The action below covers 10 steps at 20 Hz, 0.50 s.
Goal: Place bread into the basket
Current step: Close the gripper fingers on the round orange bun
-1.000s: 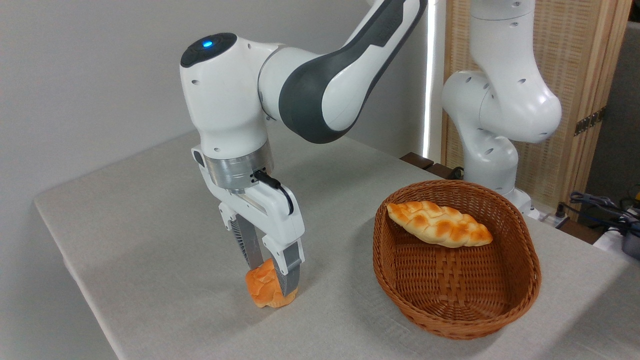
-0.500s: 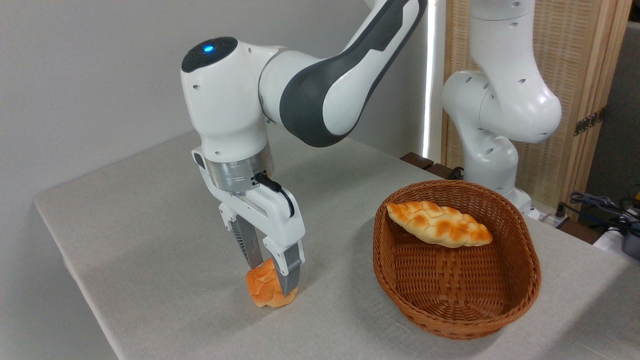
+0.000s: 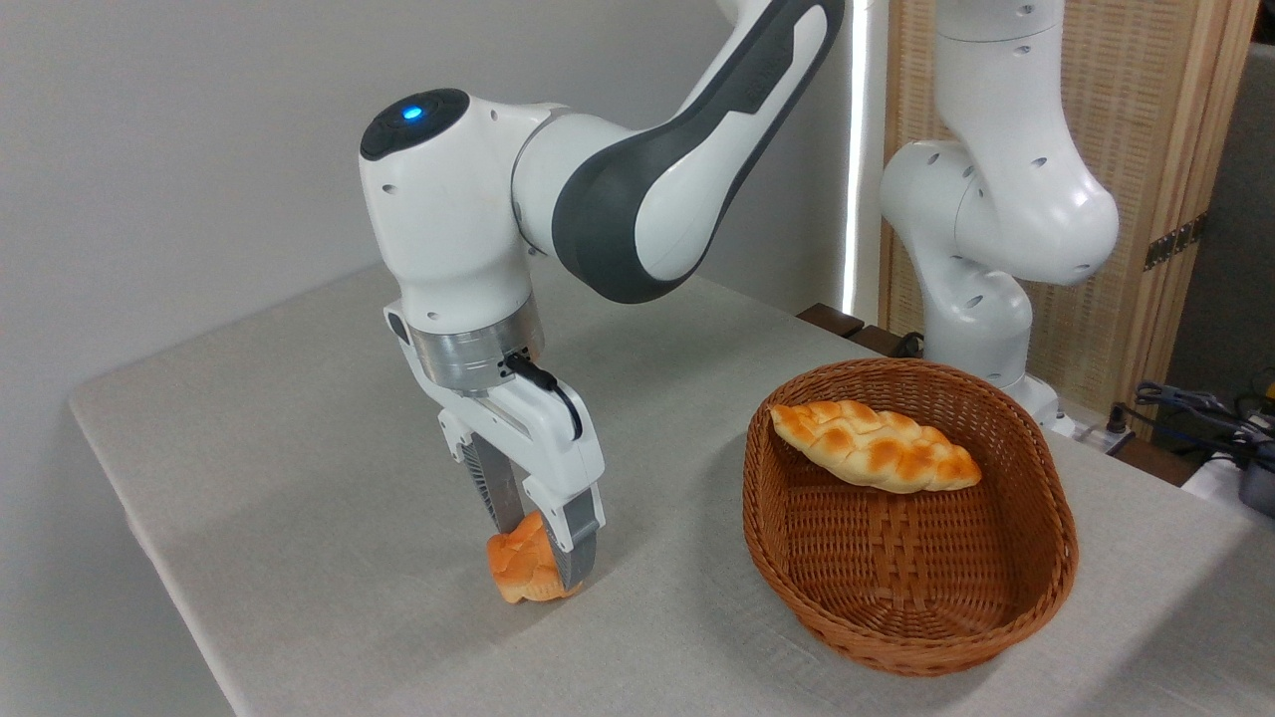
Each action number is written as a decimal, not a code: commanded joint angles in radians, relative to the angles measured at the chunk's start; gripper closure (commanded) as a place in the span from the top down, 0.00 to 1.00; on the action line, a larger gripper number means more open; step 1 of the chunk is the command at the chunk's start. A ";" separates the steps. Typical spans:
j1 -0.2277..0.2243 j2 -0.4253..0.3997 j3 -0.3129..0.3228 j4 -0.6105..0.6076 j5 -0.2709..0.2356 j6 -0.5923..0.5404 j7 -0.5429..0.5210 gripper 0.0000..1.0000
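Here, a white Franka arm (image 3: 598,189) reaches down over a grey cloth-covered table (image 3: 299,448), its gripper (image 3: 543,558) open around the bread (image 3: 520,570), a small golden-orange bun w/ a knotted top. The two ribbed grey fingers (image 3: 581,543) stand open on either side of the bun, one toward the wall, one toward the viewer. The bun sits tilted btwn them, its lower edge at or just above the cloth; cannot tell if it touches. A blue light glows on the dark cap atop the wrist joint, and a short black cable (image 3: 553,388) loops off the metal flange above the gripper.

Right of the bun, well apart from it, the basket (image 3: 1036,588) rests on the same table: oval, brown wicker, raised rim. Inside the basket, against its far wall, lies a long braided golden loaf (image 3: 875,446); the near part of the basket floor is bare weave. Behind the basket stands the arm's white base column (image 3: 981,219), w/ a slatted wooden screen (image 3: 1146,149) behind that. Cables (image 3: 1195,408) trail at far right, beyond the basket.
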 commanded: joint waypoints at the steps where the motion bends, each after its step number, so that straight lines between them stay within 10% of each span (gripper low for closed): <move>1: 0.006 -0.002 -0.007 -0.016 -0.012 0.026 -0.013 0.10; 10: 0.006 -0.013 -0.007 0.009 -0.010 0.009 -0.018 0.05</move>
